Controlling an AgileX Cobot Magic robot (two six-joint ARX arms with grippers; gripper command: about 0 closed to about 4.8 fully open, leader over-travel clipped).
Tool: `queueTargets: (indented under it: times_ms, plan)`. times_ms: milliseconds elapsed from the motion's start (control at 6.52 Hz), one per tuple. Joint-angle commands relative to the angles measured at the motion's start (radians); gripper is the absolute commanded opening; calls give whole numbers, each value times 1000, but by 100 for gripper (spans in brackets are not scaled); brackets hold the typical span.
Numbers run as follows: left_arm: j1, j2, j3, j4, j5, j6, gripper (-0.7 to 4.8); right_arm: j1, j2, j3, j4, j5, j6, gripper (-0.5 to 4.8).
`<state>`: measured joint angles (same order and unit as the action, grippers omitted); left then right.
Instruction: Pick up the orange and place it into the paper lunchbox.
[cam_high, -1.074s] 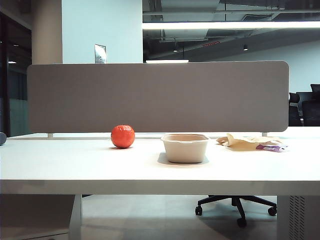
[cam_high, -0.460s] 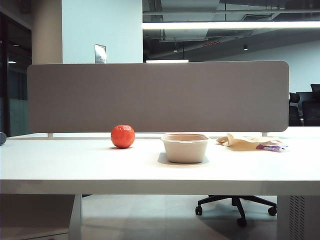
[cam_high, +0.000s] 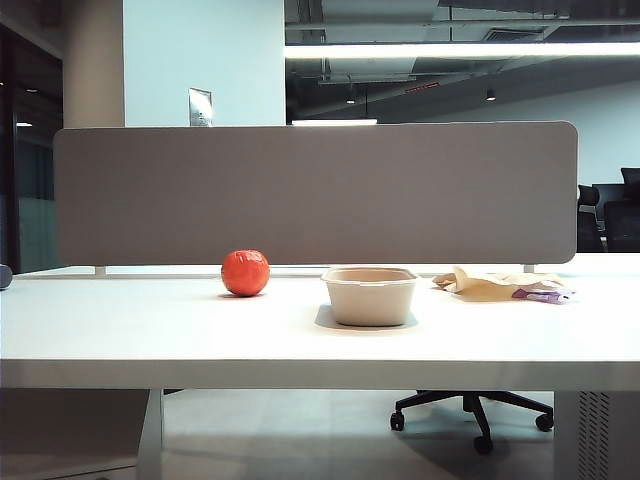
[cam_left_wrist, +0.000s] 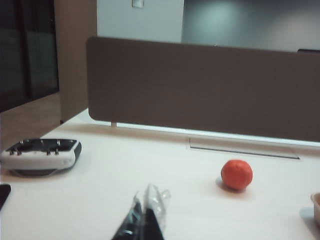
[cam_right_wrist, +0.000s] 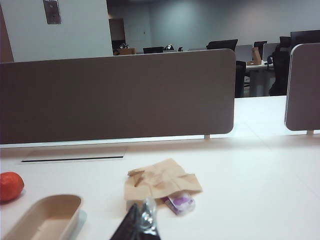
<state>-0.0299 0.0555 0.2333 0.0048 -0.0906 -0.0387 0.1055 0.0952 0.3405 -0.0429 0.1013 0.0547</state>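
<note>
White desk (cam_high: 150, 335) carries everything, L to R: black-and-white controller-like device (cam_left_wrist: 41, 156) at far left edge; orange (cam_high: 245, 273) near the grey divider (cam_high: 315, 192), resting free; paper lunchbox (cam_high: 369, 295) just right of it, apart, empty; crumpled tan paper (cam_high: 487, 284) w/ purple item (cam_high: 538, 295) further right. Left gripper (cam_left_wrist: 145, 216) high over desk, short of orange, jaws pressed together, holding nothing. Right gripper (cam_right_wrist: 141, 220) high over desk; jaws look closed, can't confirm.
</note>
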Motion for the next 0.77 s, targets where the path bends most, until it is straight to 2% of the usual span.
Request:
queueTargets:
  times_ms: [153,307,460,614,767]
  plan:
    - [-6,588,375,106,122,-70,-5,139,452,370,-46,-190,27,-2]
    - [-28,697,464,108,141,-70,-5,246,507,403,-85,-179,28,-3]
    - [-87,827,569,108,154,-66,-5,420,582,462,-175,-65,27,-3]
    - [-96,848,585,108,164,-67,-5,448,591,466,-173,-51,27,-3]
    - [-119,991,681,110,252,-67,-5,619,677,468,-174,-48,28,-3]
